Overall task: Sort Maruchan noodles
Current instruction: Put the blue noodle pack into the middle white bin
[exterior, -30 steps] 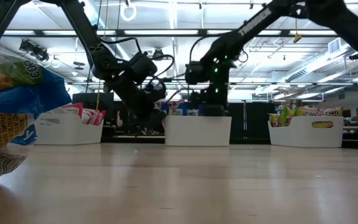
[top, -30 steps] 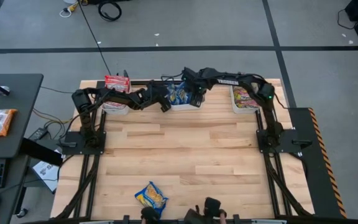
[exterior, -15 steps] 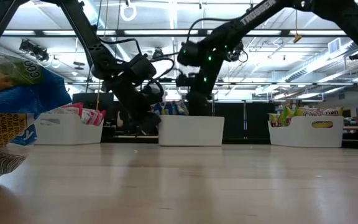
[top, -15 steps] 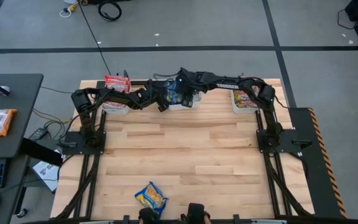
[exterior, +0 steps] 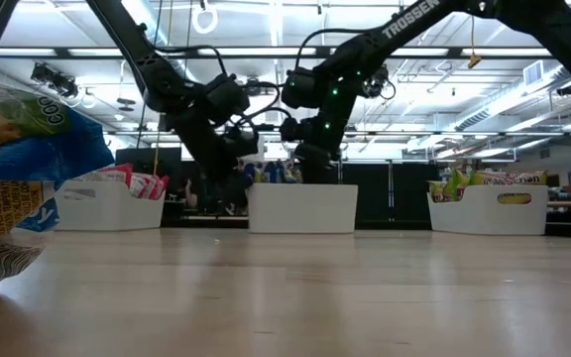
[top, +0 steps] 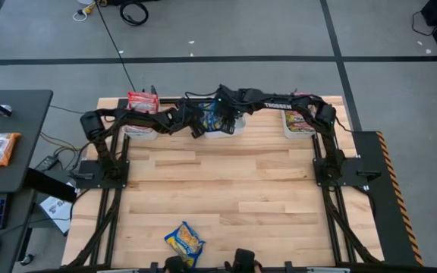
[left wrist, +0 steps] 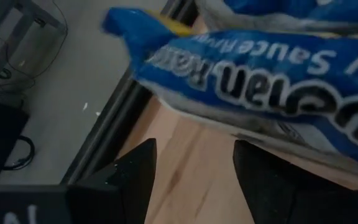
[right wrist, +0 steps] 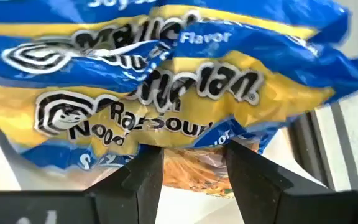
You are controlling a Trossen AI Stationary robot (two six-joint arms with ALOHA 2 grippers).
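Overhead looks down; low looks level; wrist cams close (all share middle bin (top: 220, 126))

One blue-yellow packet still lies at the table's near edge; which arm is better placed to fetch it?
Neither clearly. Both claws, left and right, are at the middle bin; the packet lies slightly towards the left arm's side.

three bins (top: 221, 129) along the table's (top: 234, 189) far edge, one packet (top: 184, 241) near front

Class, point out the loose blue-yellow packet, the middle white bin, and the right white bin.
loose blue-yellow packet (top: 184, 242), high view, its centre
middle white bin (exterior: 302, 208), low view, its front wall
right white bin (exterior: 487, 212), low view, its front wall
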